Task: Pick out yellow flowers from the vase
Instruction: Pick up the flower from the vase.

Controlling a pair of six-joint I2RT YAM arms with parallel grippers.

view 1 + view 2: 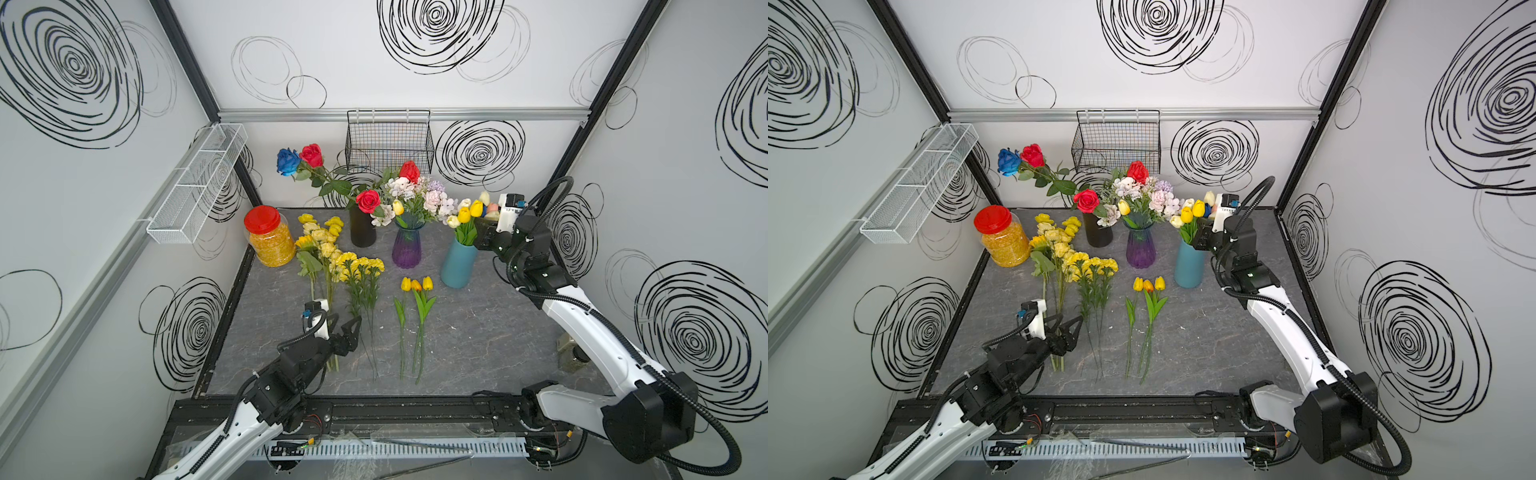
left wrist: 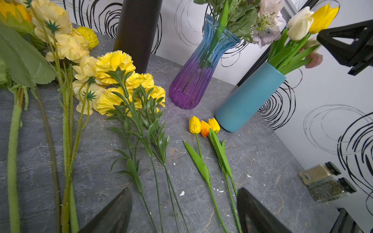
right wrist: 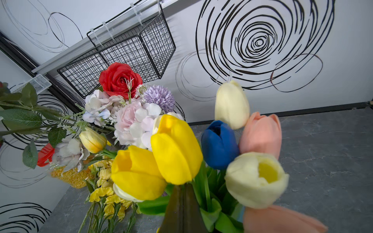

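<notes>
Red-lidded jar [image 1: 269,239], black wire basket [image 1: 388,143], white mesh rack [image 1: 195,187], spice jars [image 2: 323,182]

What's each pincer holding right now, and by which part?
The right pincer is shut just under the bloom of a yellow tulip, apparently pinching its hidden stem. The left pincer is open, holding nothing.

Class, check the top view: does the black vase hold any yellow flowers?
No, the black vase holds only red roses and a blue rose.
</notes>
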